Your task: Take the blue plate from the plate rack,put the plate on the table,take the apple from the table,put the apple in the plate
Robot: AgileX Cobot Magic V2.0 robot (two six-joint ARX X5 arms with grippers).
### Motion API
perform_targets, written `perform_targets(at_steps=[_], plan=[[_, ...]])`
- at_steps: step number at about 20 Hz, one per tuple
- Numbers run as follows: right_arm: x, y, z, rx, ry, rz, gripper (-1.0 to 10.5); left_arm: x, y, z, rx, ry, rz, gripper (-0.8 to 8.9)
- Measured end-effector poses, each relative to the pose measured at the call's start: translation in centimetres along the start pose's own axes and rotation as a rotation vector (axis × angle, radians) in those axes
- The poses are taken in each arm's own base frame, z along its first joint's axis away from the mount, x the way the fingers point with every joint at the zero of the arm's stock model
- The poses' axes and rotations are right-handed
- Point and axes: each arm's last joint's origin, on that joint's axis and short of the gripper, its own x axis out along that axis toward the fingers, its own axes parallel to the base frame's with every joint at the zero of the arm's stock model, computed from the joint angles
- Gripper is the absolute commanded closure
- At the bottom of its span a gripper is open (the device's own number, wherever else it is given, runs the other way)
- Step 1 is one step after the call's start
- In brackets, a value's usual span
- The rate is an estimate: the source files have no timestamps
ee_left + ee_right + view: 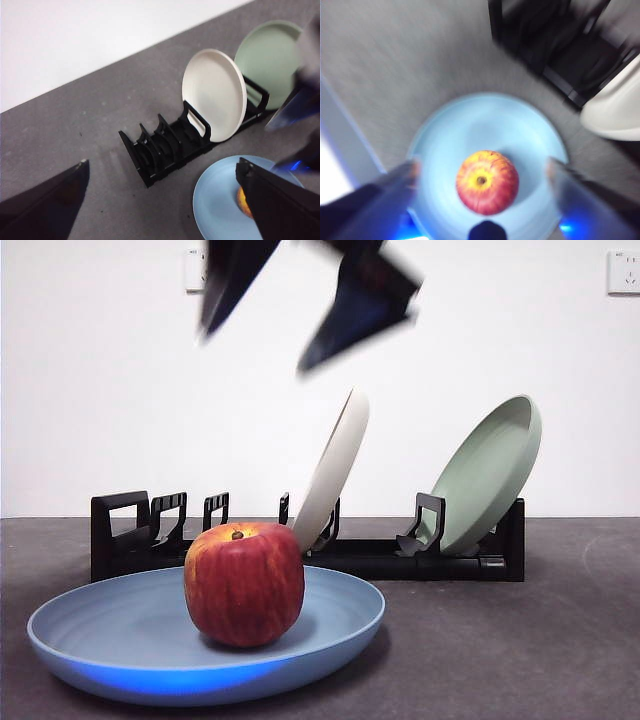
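White wall behind, grey worktop below: the apple is seen resting in the blue plate, out of the plate rack. Both jobs look done; right hand hangs spread and empty above, left hand likewise parted.

We count three plates: one blue plate lying at the lower left of the front view, one cream-white plate at the centre and one sage-green plate at the right. We count one apple, one plate rack, one table, and two wall sockets in the upper corners.
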Motion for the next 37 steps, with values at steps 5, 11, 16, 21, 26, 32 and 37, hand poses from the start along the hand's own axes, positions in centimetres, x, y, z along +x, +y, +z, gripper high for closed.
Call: perform_targets(at_steps=[5, 11, 16, 21, 26, 32, 37], plan=[[-8.9, -0.4, -0.9, 0.005, -0.156, -0.022, 9.6, 2.1, -2.0, 0.4, 0.095, 0.07, 0.007, 8.22], [-13.3, -1.8, -2.5, 0.053, -0.21, -0.087, 9.6, 2.4, -2.9, 0.9, 0.104, 0.059, -0.168, 8.22], [-13.9, -3.5, -3.1, 0.117, -0.185, -0.254, 9.6, 3.0, -2.5, 2.1, 0.071, -0.009, -0.28, 8.22], [-12.8, -5.4, -4.6, 0.183, -0.128, -0.335, 9.6, 6.2, -0.8, 1.7, -0.026, -0.039, -0.353, 8.22], [-10.4, -6.7, -8.6, 0.27, -0.185, -0.393, 9.6, 11.4, 0.4, -3.8, -0.136, 0.043, -0.318, 8.22], [-10.4, -6.2, -12.2, 0.327, -0.23, -0.405, 9.6, 11.7, 0.7, -7.9, -0.228, -0.047, -0.282, 8.16], [-10.5, -6.1, -12.3, 0.335, -0.236, -0.404, 9.6, 11.8, 0.6, -8.6, -0.248, 0.023, -0.284, 8.16]])
